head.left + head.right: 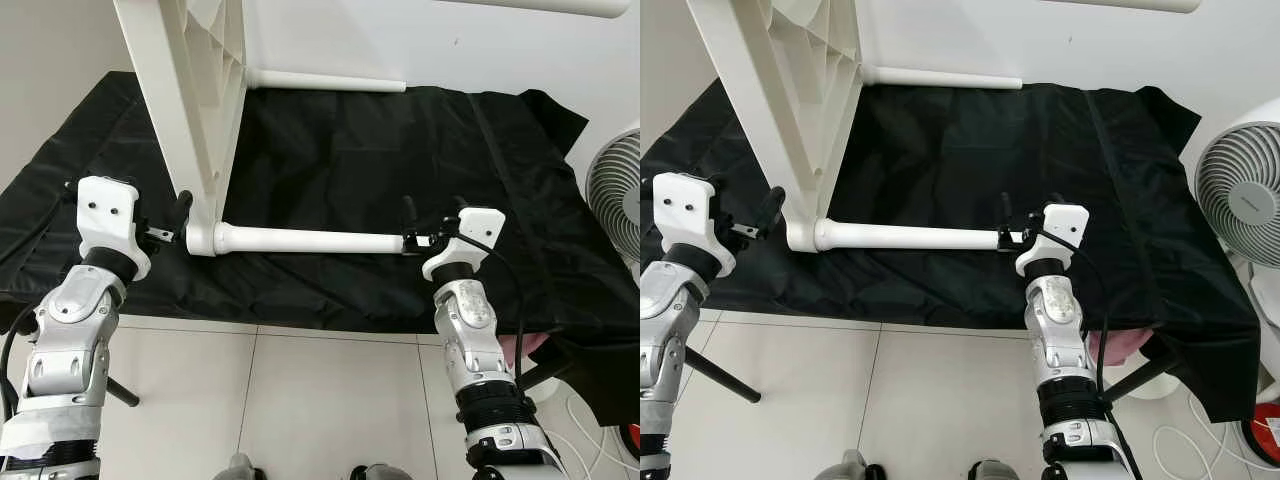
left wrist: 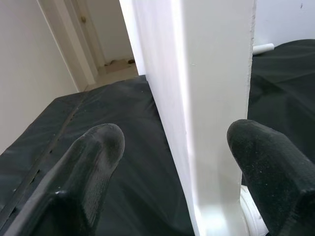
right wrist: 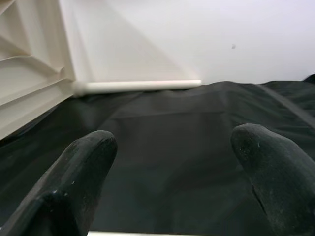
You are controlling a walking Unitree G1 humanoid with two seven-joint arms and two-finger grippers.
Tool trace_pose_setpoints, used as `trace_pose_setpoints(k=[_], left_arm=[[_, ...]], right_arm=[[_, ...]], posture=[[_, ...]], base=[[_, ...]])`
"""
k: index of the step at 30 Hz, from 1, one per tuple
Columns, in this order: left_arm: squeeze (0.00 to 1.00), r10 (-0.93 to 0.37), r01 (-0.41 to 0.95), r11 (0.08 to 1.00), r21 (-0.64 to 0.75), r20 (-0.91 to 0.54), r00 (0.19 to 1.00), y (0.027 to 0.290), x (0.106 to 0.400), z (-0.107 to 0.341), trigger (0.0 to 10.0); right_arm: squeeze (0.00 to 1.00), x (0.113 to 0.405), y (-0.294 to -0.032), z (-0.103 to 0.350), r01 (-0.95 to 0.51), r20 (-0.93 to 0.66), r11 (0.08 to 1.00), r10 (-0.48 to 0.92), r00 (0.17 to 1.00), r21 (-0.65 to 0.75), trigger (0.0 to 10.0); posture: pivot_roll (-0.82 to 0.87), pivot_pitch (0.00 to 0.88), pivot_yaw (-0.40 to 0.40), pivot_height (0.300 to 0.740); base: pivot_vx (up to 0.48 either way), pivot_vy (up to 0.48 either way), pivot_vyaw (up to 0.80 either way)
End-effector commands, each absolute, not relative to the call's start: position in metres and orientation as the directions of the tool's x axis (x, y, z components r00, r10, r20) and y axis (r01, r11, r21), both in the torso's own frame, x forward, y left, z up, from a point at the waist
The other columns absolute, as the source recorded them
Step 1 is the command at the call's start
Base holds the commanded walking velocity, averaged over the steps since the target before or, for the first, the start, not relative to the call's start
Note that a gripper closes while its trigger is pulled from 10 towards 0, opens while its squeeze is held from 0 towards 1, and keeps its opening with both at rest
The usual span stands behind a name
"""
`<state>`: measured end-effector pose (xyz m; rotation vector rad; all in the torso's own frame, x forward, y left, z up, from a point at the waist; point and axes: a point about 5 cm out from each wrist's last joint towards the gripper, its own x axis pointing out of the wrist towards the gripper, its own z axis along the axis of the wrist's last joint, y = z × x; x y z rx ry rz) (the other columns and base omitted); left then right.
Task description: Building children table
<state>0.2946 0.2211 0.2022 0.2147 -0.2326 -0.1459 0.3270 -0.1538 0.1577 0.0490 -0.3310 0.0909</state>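
Observation:
The white tabletop (image 1: 190,100) stands on its edge on the black cloth (image 1: 380,150). One white leg (image 1: 305,240) juts sideways from its near corner, low over the cloth. A second leg (image 1: 325,80) sticks out at the far side, and a third (image 1: 560,5) shows at the top. My left gripper (image 1: 175,222) is open at the near corner; in the left wrist view the panel's edge (image 2: 206,98) runs between its fingers (image 2: 93,157). My right gripper (image 1: 432,212) is open just over the near leg's free end, with nothing between its fingers (image 3: 83,167).
The cloth covers a low platform whose front edge (image 1: 300,315) runs just before my arms. A white fan (image 1: 615,190) stands at the right. Cables (image 1: 1200,440) and a pink thing (image 1: 1120,350) lie on the tiled floor (image 1: 300,400) below the platform's right corner.

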Motion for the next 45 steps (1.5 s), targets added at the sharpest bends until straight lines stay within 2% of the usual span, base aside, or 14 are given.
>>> trace_pose_setpoints(k=[1,15,17,23,28,34,44,45], left_arm=[[0.0,-0.179,0.133,0.966,0.222,0.199,0.963,0.223,0.294,0.202,10.0],[0.0,-0.203,0.164,0.965,0.206,0.188,0.961,0.214,0.296,0.201,10.0],[0.0,-0.224,0.193,0.963,0.186,0.162,0.961,0.205,0.295,0.193,10.0],[0.0,-0.228,0.2,0.964,0.177,0.155,0.961,0.203,0.295,0.191,10.0],[0.0,-0.222,0.194,0.965,0.177,0.155,0.963,0.205,0.295,0.192,10.0],[0.0,-0.218,0.19,0.966,0.175,0.155,0.964,0.204,0.295,0.192,10.0],[0.0,-0.215,0.188,0.967,0.173,0.157,0.964,0.204,0.295,0.193,10.0],[0.0,-0.214,0.186,0.967,0.173,0.158,0.964,0.205,0.295,0.194,10.0]], right_arm=[[0.0,0.326,-0.151,0.153,-0.116,0.306,0.993,0.103,0.947,0.024,10.0],[0.0,0.324,-0.151,0.152,-0.127,0.296,0.992,0.117,0.948,0.017,10.0],[0.0,0.321,-0.157,0.145,-0.129,0.262,0.991,0.129,0.956,-0.02,10.0],[0.0,0.319,-0.157,0.143,-0.139,0.248,0.99,0.144,0.958,-0.039,10.0],[0.0,0.32,-0.163,0.143,-0.107,0.218,0.973,0.151,0.964,-0.204,10.0],[0.0,0.323,-0.177,0.142,-0.053,0.193,0.968,0.102,0.976,-0.247,10.0],[0.0,0.323,-0.18,0.142,-0.045,0.186,0.958,0.101,0.977,-0.283,10.0],[0.0,0.323,-0.183,0.143,-0.021,0.176,0.941,0.085,0.981,-0.337,10.0]], posture=[[-0.03,0.061,0.019,0.74],[-0.03,0.063,0.022,0.74],[-0.03,0.067,0.02,0.74],[-0.03,0.067,0.02,0.74],[-0.04,0.073,0.019,0.74],[-0.05,0.075,0.018,0.74],[-0.05,0.075,0.018,0.74],[-0.05,0.074,0.019,0.74]], base=[[0.0,0.0,0.0],[0.0,0.0,0.0],[0.0,0.0,0.0],[0.0,0.0,0.0],[0.0,0.0,0.0],[0.0,0.0,0.0],[0.0,0.0,0.0],[0.0,0.0,0.0]])
